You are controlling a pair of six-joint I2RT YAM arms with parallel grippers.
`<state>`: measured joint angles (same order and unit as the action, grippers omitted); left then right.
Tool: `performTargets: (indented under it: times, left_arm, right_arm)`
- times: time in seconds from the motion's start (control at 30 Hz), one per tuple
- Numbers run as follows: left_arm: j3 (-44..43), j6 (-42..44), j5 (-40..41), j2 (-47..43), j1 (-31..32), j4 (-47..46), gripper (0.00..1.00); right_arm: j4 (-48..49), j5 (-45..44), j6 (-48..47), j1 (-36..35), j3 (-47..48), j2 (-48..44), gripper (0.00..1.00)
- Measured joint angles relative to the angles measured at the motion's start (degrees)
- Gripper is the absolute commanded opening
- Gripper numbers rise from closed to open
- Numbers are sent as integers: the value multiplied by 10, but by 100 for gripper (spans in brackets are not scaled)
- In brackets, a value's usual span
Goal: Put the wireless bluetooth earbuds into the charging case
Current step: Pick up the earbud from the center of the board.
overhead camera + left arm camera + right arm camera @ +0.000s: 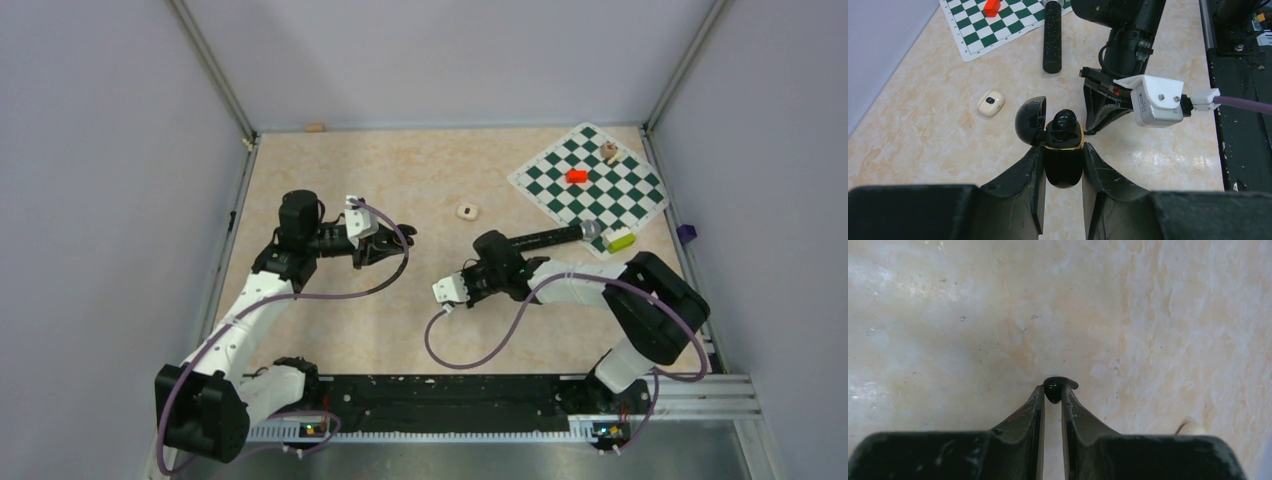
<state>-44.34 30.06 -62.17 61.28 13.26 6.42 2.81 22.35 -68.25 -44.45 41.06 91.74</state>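
My left gripper (388, 240) is shut on the glossy black charging case (1063, 162) and holds it with its gold-rimmed mouth facing away. The lid (1029, 120) hangs open to the left. One black earbud (1064, 122) sits in the case. My right gripper (468, 272) is shut on the other earbud (1054, 390), a tiny black bud pinched at the fingertips over bare tabletop. In the left wrist view the right gripper's fingers (1100, 110) hang just right of and beyond the case, apart from it.
A cream-coloured lump (468, 211) lies mid-table. A long black cylinder (545, 238) lies behind the right gripper, its silver tip on a green chessboard mat (630, 190). The mat holds a red block (576, 176), a yellow-green block (621, 240) and a wooden piece (608, 152).
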Motion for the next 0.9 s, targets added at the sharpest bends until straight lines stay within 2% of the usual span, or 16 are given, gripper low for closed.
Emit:
performTargets:
  times: [0.2, 0.47, 0.7, 0.9]
  left_arm:
    - [0, 0, -2, 4, 0, 0, 0]
    - [2, 0, -9, 14, 0, 0, 0]
    - [5, 0, -10, 20, 5, -1, 0]
    - [8, 1, -9, 21, 8, -3, 0]
  right_arm:
    - [-31, 56, 71, 21, 7, -76, 6]
    - [-37, 172, 189, 78, 38, -177, 6]
    - [-30, 257, 303, 86, 41, -209, 6]
    - [39, 322, 433, 87, 44, -223, 6]
